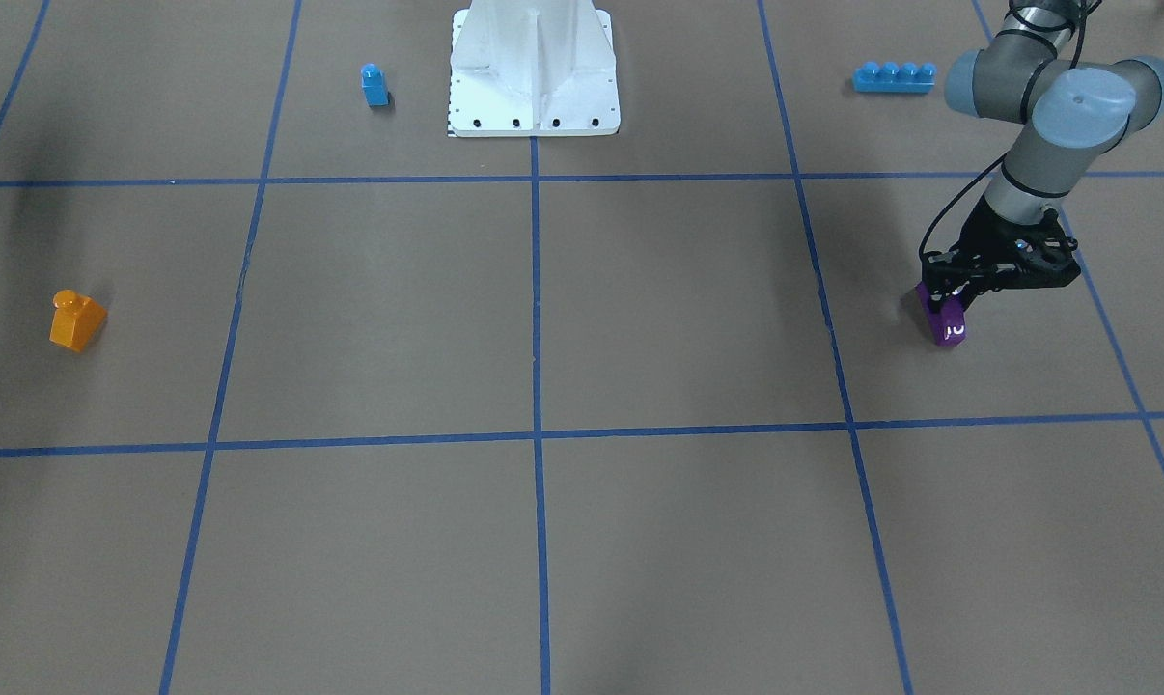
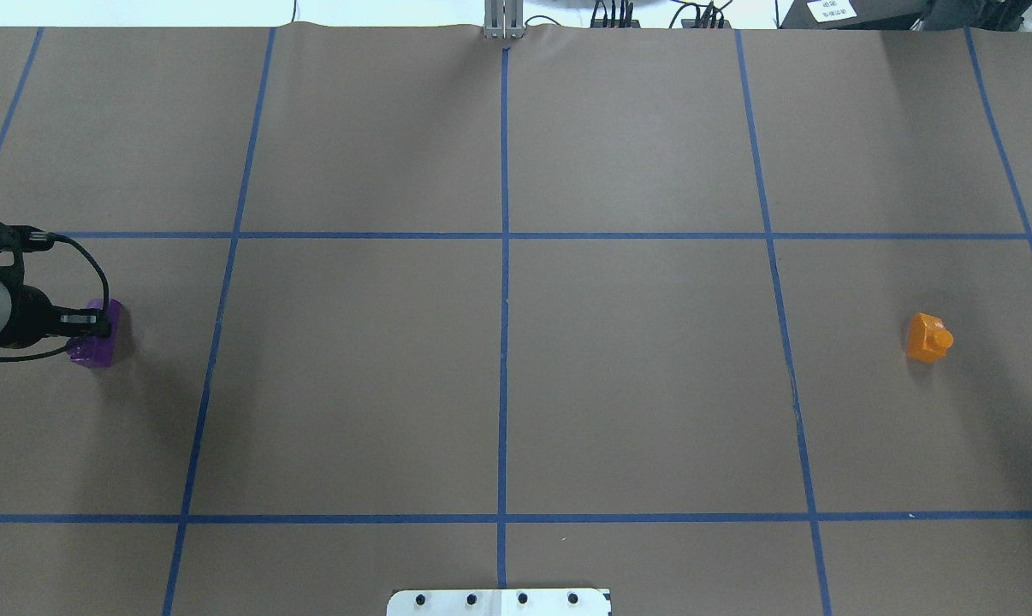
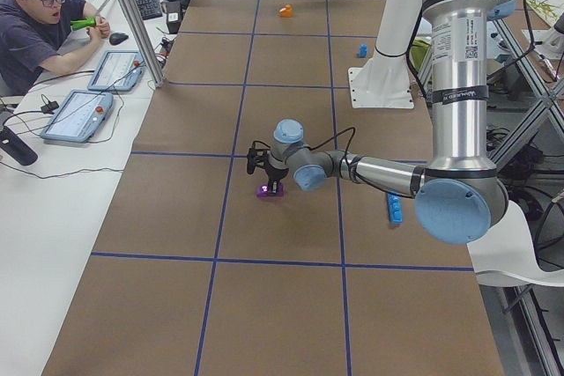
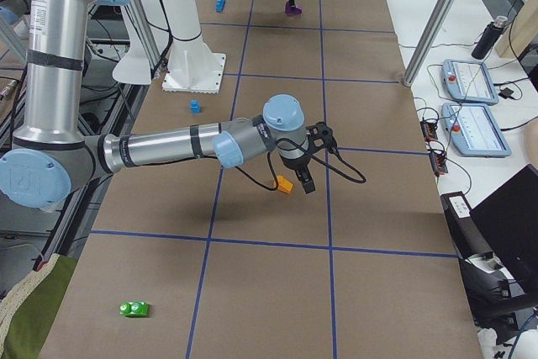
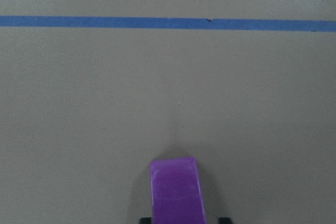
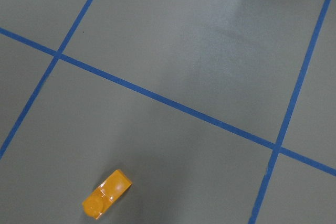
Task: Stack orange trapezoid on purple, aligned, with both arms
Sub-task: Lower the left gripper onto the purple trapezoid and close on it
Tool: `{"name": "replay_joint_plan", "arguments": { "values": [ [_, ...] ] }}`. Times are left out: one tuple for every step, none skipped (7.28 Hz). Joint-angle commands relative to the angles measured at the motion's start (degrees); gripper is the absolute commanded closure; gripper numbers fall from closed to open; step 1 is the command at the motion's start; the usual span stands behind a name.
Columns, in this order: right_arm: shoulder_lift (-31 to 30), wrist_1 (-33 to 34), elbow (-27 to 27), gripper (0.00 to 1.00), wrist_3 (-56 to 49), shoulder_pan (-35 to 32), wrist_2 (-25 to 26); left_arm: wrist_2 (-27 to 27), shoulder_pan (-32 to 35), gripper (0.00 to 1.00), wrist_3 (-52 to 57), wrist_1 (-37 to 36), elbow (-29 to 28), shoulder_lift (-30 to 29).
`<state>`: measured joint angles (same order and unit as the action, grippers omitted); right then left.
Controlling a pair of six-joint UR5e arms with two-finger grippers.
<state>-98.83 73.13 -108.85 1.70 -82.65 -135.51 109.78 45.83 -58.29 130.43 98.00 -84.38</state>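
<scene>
Left gripper (image 1: 945, 297) straddles purple (image 1: 950, 325); clamped or not, cannot tell. Right gripper (image 4: 304, 182) high above the table near orange (image 4: 285, 183); apart or together, cannot tell.

You see the orange trapezoid (image 1: 77, 321) and the purple (image 1: 949, 324) as smooth, glossy plastic catching highlights. The surface (image 1: 679, 309) looks like matt brown paper, crossed by smooth blue tape lines (image 1: 536, 290). The left arm (image 1: 1034, 156) shows matt grey metal with pale-blue, plastic-looking caps (image 1: 1084, 106).
</scene>
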Motion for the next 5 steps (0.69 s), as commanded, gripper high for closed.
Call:
{"name": "replay_joint_plan", "arguments": {
  "values": [
    [0.04,0.0,0.04,0.0,0.06,0.03,0.06,0.0,-0.04,0.54,0.1,0.0,0.0,0.18],
    [0.04,0.08,0.04,0.0,-0.03,0.03,0.07,0.0,-0.04,0.56,0.1,0.0,0.0,0.18],
    [0.04,0.08,0.13,0.0,0.06,0.03,0.07,0.0,-0.04,0.84,0.54,0.0,0.08,0.18],
    [0.04,0.08,0.13,0.0,0.06,0.03,0.07,0.08,-0.04,1.0,0.89,-0.09,0.52,-0.08],
    [0.04,0.08,0.04,0.0,0.06,0.12,0.07,0.26,-0.04,1.0,0.89,-0.79,1.48,-0.78]
  ]
}}
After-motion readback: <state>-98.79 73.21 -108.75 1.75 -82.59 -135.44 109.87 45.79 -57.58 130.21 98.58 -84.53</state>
